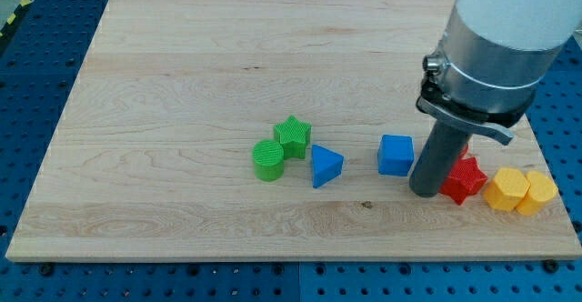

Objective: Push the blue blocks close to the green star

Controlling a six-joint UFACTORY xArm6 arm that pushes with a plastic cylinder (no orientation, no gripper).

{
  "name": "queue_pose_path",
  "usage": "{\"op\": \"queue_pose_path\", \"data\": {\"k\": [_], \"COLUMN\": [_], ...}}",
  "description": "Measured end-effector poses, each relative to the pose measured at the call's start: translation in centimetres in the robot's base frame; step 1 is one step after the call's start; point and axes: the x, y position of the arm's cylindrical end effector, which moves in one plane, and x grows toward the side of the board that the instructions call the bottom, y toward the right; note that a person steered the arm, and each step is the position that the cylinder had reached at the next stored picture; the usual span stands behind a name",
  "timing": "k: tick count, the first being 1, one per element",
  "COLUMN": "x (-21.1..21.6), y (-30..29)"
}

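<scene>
The green star (293,135) lies near the board's middle, touching a green round block (268,160) at its lower left. A blue triangle (326,166) sits just to the star's lower right, almost touching it. A blue cube (396,155) lies further to the view's right. My tip (425,191) rests on the board just right of the blue cube and a little below it, close to its right side. The thick rod hides part of what lies behind it.
A red star (464,180) sits right of my tip, partly hidden by the rod. Two yellow blocks (506,189) (537,193) lie near the board's right edge. The wooden board (182,84) rests on a blue perforated table.
</scene>
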Motion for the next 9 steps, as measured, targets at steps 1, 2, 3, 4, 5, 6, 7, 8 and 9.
{"op": "queue_pose_path", "data": {"k": [1,2,3,4,5,6,7,8,9], "x": [-1.1,-1.9,-2.3,-3.5,-3.5,-4.0,-6.1,-7.6,-9.0], "y": [-0.4,-1.7,-3.0,-5.7,-5.6,-3.6,-3.1,-3.1,-3.1]}}
